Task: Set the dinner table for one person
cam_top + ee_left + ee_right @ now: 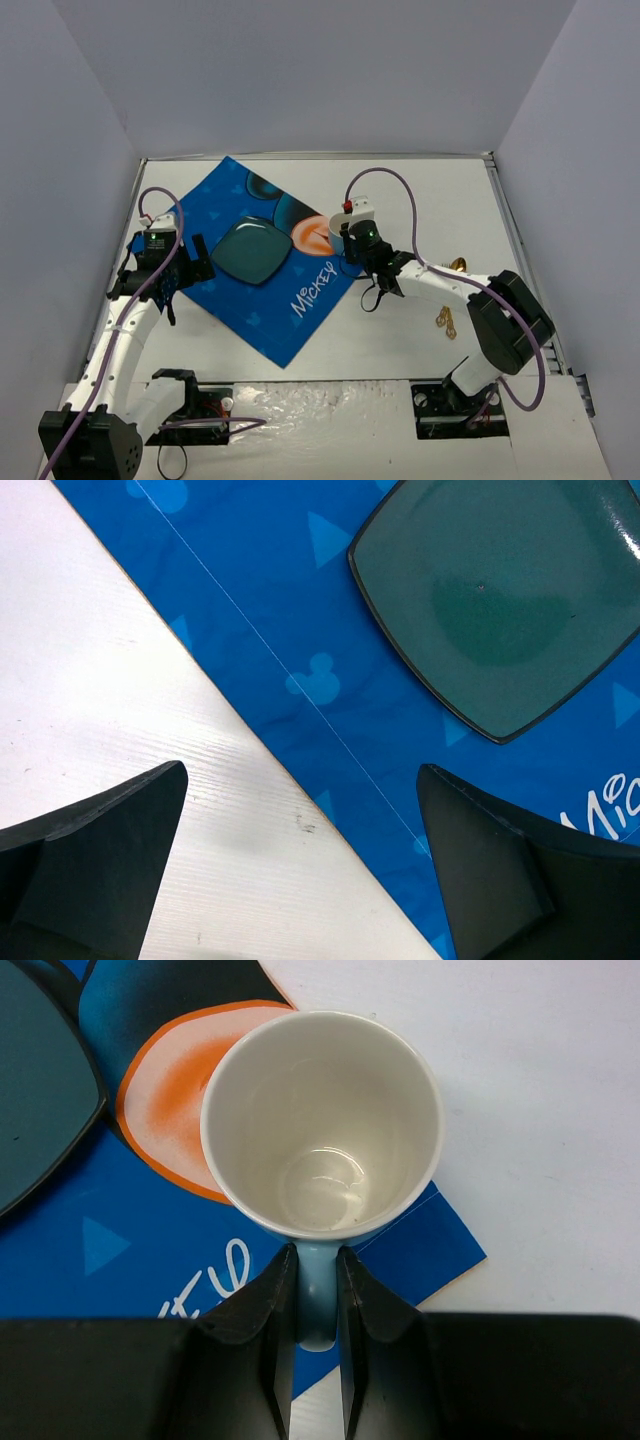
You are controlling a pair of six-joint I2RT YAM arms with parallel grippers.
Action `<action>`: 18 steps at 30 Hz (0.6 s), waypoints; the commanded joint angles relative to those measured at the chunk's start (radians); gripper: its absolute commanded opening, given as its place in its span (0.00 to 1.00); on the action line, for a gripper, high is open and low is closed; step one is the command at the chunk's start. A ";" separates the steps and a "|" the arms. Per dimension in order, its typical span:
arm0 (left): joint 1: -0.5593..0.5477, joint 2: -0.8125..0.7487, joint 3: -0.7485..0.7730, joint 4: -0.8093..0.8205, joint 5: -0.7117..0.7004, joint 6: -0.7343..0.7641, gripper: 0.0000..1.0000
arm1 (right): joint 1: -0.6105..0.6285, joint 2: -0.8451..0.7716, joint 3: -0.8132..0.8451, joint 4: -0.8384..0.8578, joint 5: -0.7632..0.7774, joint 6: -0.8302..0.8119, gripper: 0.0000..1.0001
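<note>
The dinner table (420,190) is a white tabletop with a blue Mickey placemat (225,205) lying askew on its left half. A teal square plate (250,251) sits in the middle of the mat and also shows in the left wrist view, plate (500,600). My right gripper (318,1290) is shut on the light-blue handle of a mug (322,1120) with a white inside, upright over the mat's right corner; in the top view, mug (337,228). Whether it rests on the mat I cannot tell. My left gripper (300,870) is open and holds nothing, above the mat's left edge.
Gold cutlery (446,320) lies on the table right of the right arm, with another gold piece (458,265) behind that arm's forearm. Grey walls enclose the table on three sides. A metal rail (510,230) runs along the right edge.
</note>
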 commanded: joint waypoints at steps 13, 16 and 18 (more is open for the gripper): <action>-0.004 -0.008 0.018 0.043 0.001 0.005 0.97 | 0.029 -0.131 -0.055 0.019 0.146 0.071 0.78; -0.006 -0.007 0.019 0.041 -0.001 0.005 0.97 | 0.000 -0.193 -0.044 -0.081 0.187 0.117 0.84; -0.004 -0.009 0.020 0.040 -0.001 0.005 0.97 | -0.068 -0.229 -0.045 -0.164 0.182 0.154 0.85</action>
